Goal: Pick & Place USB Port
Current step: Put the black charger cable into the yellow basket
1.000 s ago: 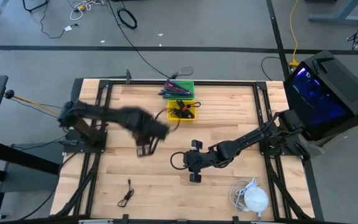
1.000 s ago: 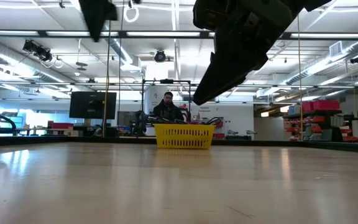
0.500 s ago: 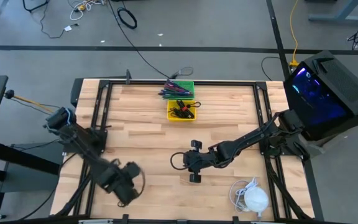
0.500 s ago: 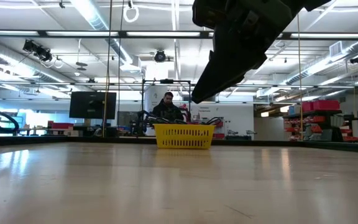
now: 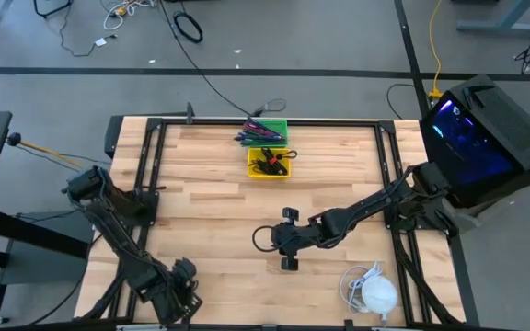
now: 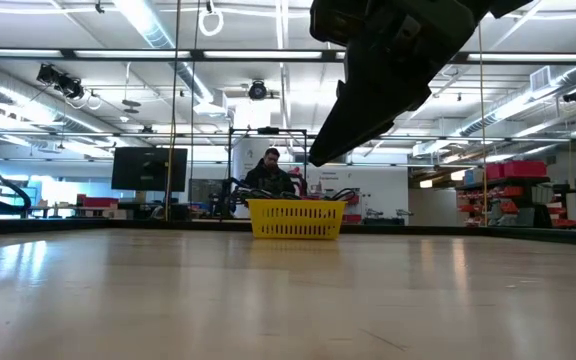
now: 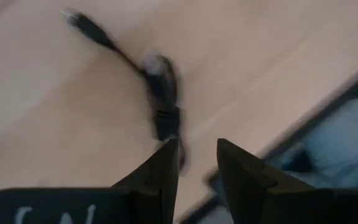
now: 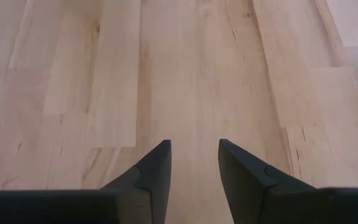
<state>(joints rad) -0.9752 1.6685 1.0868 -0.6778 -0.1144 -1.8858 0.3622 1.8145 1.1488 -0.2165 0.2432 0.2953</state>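
Note:
The USB port piece, a short black cable with plugs [image 7: 160, 93], lies flat on the wooden table near its front left corner. My left gripper [image 7: 197, 155] hangs over it, pointing steeply down, open, with the cable's near end just beyond its fingertips. This view is blurred. In the high view the left gripper [image 5: 178, 292] hides the cable. My right gripper [image 5: 288, 239] is open above bare wood at the table's middle [image 8: 194, 152] and shows as a dark shape at the top of the low view [image 6: 383, 70].
A yellow basket [image 5: 270, 164] with dark parts stands at the far middle, with a green bin [image 5: 265, 131] behind it. A white object with a coiled white cable [image 5: 373, 292] lies near the front right. The table's front edge [image 5: 247, 320] is close to the left gripper.
My left arm has swung from the table's middle toward the front left corner and come down over the black cable, rolling its wrist on the way. It has left the low view. The cable has stayed where it was.

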